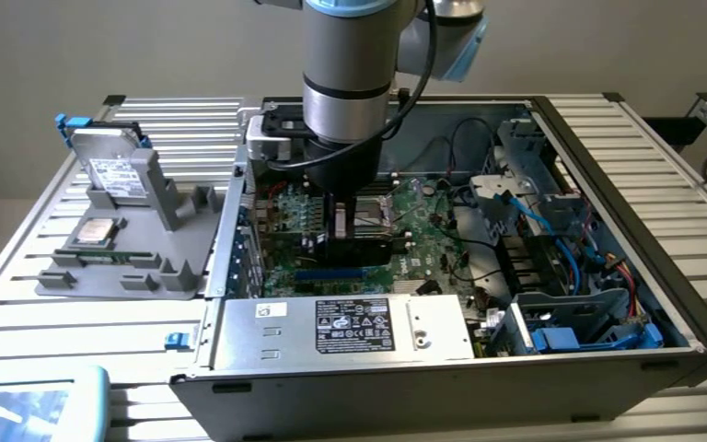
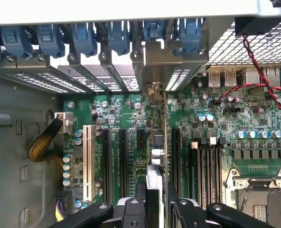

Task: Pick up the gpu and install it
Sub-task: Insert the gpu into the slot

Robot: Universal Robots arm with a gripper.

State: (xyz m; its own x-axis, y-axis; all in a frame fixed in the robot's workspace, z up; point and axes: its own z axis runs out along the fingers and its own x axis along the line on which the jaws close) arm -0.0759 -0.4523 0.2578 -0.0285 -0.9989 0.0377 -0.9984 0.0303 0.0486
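1. The gripper (image 2: 155,191) has its two black fingers (image 2: 141,192) clamped on the gpu (image 2: 158,152), one on each face of the card.
2. The wrist view sees the gpu edge-on, as a thin strip standing upright on its long edge. It runs from the fingers towards the rear wall of the case.
3. In this view the card stands over the green motherboard (image 2: 121,114), among the long black slots (image 2: 124,156) and apart from the single white slot (image 2: 88,156). Whether its edge sits in a slot cannot be told.
4. Beyond the card's far end is a row of blue clips (image 2: 83,38) above slotted metal covers. A red and black twisted wire (image 2: 259,66) and a processor socket (image 2: 259,199) lie to one side.
5. The exterior view gives the wider setting. The gripper (image 1: 351,226) reaches straight down into an open computer case (image 1: 599,129) at the centre of the frame. The gpu (image 1: 360,247) appears as a dark shape low over the motherboard (image 1: 434,221).
6. In the lower centre is the silver power supply (image 1: 353,324) with a black label.
7. On the exterior view's left, a grey holder (image 1: 144,267) on the slatted table (image 1: 34,304) carries an upright hard drive (image 1: 114,170).
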